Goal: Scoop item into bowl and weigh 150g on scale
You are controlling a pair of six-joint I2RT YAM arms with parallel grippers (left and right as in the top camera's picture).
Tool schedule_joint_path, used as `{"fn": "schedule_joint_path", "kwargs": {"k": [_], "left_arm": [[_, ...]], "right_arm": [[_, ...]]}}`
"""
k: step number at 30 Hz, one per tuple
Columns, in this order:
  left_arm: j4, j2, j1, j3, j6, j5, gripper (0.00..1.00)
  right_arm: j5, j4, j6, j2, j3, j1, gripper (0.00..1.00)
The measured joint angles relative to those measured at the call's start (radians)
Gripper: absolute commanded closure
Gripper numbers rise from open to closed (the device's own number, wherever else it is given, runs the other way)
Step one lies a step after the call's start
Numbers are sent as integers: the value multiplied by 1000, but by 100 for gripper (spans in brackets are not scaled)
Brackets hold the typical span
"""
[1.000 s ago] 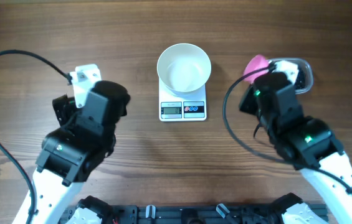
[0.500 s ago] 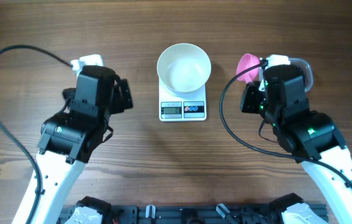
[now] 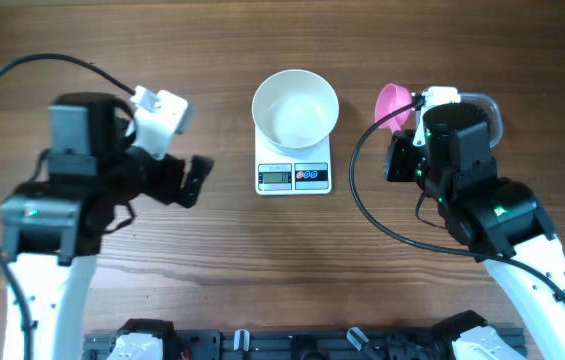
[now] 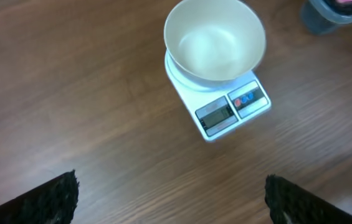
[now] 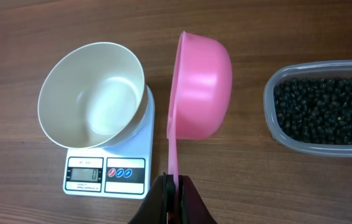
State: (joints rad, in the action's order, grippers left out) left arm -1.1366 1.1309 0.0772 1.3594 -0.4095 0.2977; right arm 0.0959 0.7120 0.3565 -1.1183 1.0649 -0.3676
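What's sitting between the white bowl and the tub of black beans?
The pink scoop, tipped on edge, its handle pinched by the right gripper; the right wrist view shows it.

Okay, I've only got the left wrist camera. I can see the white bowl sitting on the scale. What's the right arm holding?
Observer: The right gripper is shut on the handle of a pink scoop, whose cup is turned on its side.
Operator: Where are the beans?
Observer: The beans are in a clear tub on the table, on the far side of the scoop from the bowl.
Operator: What does the scale say?
Observer: In the right wrist view the scale reads zero.
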Motion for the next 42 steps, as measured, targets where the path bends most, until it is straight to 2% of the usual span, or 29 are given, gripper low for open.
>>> {"fn": "schedule_joint_path", "kwargs": {"k": [5, 11, 19, 33, 42], "left_arm": [[-97, 1, -40, 68, -164, 68, 0], [-100, 1, -40, 75, -233, 92, 0], [-100, 1, -40, 76, -254, 94, 0], [-100, 1, -40, 76, -259, 94, 0], [-100, 1, -40, 76, -269, 94, 0]], "right_arm": [[-3, 30, -16, 0, 0, 0, 95], [-10, 36, -30, 0, 0, 0, 96], [-43, 35, -30, 5, 0, 0, 96], [-97, 35, 5, 194, 0, 0, 96], [-140, 69, 5, 215, 0, 0, 96]]}}
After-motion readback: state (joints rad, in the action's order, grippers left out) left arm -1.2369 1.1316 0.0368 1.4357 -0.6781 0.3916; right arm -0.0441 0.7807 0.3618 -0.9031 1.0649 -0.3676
